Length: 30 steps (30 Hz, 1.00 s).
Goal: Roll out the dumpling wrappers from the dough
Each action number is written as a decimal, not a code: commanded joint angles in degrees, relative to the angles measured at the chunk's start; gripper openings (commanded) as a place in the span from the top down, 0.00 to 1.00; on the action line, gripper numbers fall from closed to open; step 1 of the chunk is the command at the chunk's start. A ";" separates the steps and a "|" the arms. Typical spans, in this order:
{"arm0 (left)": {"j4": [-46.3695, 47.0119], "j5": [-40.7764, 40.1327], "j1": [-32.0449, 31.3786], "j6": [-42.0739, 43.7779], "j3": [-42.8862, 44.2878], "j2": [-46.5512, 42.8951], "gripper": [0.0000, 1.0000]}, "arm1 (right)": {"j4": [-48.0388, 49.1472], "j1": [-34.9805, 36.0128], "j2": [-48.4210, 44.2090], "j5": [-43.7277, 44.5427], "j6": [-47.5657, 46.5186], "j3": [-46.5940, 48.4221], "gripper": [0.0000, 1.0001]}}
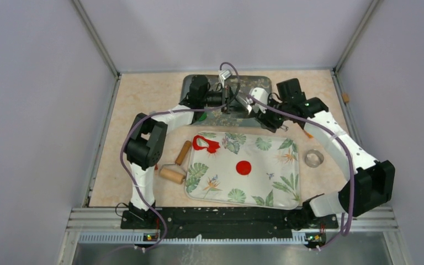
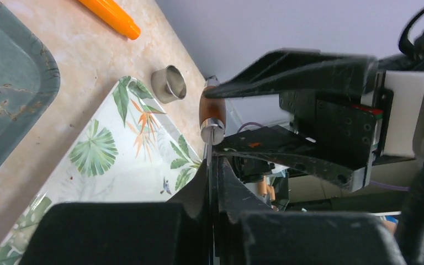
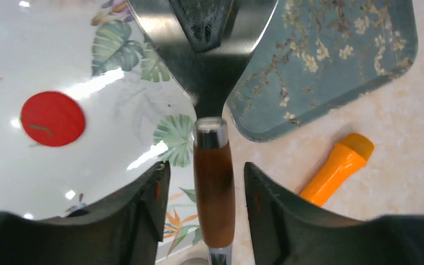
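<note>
A red dumpling wrapper (image 1: pixel 244 167), a flat round disc, lies mid-way on the leaf-print tray (image 1: pixel 276 193); it also shows in the right wrist view (image 3: pixel 52 118). A small green patch (image 1: pixel 201 116) shows by my left forearm, too hidden to identify. My left gripper (image 1: pixel 236 102) is shut (image 2: pixel 212 165) on the thin steel blade (image 3: pixel 210 72) of a spatula held above the trays. My right gripper (image 3: pixel 205 168) is open, its fingers on either side of the spatula's wooden handle (image 3: pixel 214 199) with a gap on each side.
A ragged red scrap (image 1: pixel 206 144) lies at the leaf tray's far left corner. A wooden rolling pin (image 1: pixel 175 165) lies left of that tray. A metal ring cutter (image 1: pixel 313 158) and an orange tool (image 3: pixel 337 165) lie to the right. A dark floral tray (image 1: pixel 199 85) sits at the back.
</note>
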 commanded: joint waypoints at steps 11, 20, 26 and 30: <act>34.42 12.84 7.23 -23.30 -8.04 -3.44 1.00 | 0.69 -19.18 3.69 -53.54 37.80 3.00 0.16; 33.91 12.50 7.28 -26.09 -6.30 -0.39 1.00 | 14.96 -19.13 6.68 -59.96 50.36 -3.06 0.22; 33.58 11.75 7.61 -27.55 -6.21 1.25 1.00 | 16.71 -18.72 7.64 -59.33 52.07 -4.17 0.36; 33.53 11.24 7.98 -28.03 -6.18 1.93 1.00 | 14.90 -18.18 7.22 -58.46 50.04 -5.01 0.45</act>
